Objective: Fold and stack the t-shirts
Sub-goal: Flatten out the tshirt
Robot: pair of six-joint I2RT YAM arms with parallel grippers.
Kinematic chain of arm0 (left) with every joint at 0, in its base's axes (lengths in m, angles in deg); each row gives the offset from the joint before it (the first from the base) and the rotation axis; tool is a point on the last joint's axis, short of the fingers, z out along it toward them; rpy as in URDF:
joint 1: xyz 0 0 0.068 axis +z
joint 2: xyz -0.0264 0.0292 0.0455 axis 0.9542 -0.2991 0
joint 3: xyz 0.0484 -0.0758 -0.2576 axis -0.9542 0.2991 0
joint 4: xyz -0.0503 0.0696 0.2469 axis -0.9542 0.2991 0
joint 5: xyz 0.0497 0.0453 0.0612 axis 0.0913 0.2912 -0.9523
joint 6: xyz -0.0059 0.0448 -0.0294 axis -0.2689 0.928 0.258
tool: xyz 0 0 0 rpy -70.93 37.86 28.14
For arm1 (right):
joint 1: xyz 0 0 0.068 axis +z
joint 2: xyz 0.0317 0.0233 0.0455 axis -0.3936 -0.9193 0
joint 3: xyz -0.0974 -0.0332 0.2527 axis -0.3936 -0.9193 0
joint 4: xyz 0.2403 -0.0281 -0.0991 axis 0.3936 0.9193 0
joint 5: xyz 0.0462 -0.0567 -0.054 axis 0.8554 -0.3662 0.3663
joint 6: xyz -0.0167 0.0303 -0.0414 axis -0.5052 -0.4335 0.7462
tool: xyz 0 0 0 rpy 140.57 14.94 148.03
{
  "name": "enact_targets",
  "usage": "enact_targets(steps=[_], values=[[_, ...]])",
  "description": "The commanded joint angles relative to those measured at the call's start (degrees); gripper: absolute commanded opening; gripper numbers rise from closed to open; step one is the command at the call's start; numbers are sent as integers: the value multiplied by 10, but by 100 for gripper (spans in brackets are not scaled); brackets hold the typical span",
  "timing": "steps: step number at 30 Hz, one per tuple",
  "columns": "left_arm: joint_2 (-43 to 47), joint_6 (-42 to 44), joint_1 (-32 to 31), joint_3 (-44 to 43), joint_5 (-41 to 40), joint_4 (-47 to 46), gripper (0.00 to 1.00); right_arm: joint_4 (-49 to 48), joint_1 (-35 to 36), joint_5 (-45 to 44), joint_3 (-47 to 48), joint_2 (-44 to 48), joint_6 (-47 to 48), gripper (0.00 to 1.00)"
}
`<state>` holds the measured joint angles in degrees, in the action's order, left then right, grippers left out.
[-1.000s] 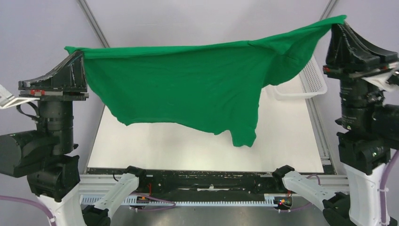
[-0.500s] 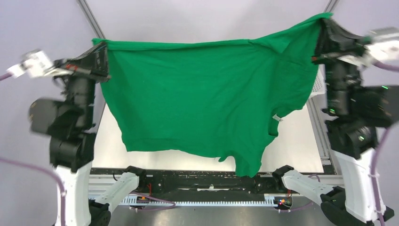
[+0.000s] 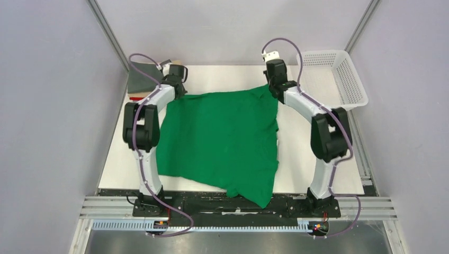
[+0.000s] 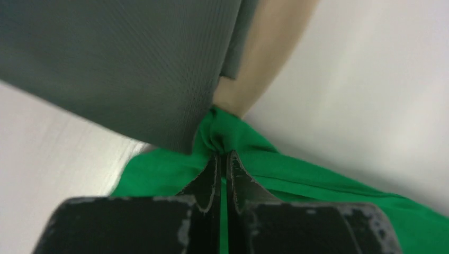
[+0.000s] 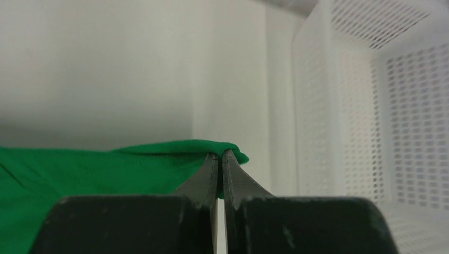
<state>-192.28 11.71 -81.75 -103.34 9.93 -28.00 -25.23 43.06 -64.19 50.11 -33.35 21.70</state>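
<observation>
Green shirt (image 3: 219, 140) lies spread on bench (image 3: 312, 159), with 1 hem corner hanging over the near edge. Left jaws are pressed together, pinching its far-left corner just beside the folded grey shirt (image 4: 116, 63), which sits on a tan shirt (image 4: 265, 58). Right jaws likewise pinch the far-right corner, near basket (image 5: 370, 106).
</observation>
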Motion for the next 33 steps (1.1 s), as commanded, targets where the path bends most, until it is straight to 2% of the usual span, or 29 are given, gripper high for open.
enact_targets(steps=[1, 5, 8, 13, 16, 19, 26, 33], values=[[-46, -46, 4, -70, -8, -12, 2, -29, -23, 28, 67, -69, -56, 0], [-92, -60, 6, -94, 9, -3, 2, -9, -36, 40, 128, -144, -74, 0], [-97, -57, 7, -92, 7, -13, 2, -15, -43, 48, 142, -165, -82, 0], [-90, -55, 9, -98, 9, -10, 2, -16, -56, 61, 160, -164, -90, 0], [-61, -56, 9, -84, 4, -6, 2, -30, -59, 57, 127, -124, -82, 0], [6, -58, 9, -48, -3, -13, 2, -49, -59, 59, 69, -48, -70, 0], [260, -39, 5, 73, -25, -81, 2, -88, -59, 6, -73, 213, -39, 0], [483, 0, -6, 148, 34, -148, 2, -113, -59, 28, -166, 450, -18, 0]])
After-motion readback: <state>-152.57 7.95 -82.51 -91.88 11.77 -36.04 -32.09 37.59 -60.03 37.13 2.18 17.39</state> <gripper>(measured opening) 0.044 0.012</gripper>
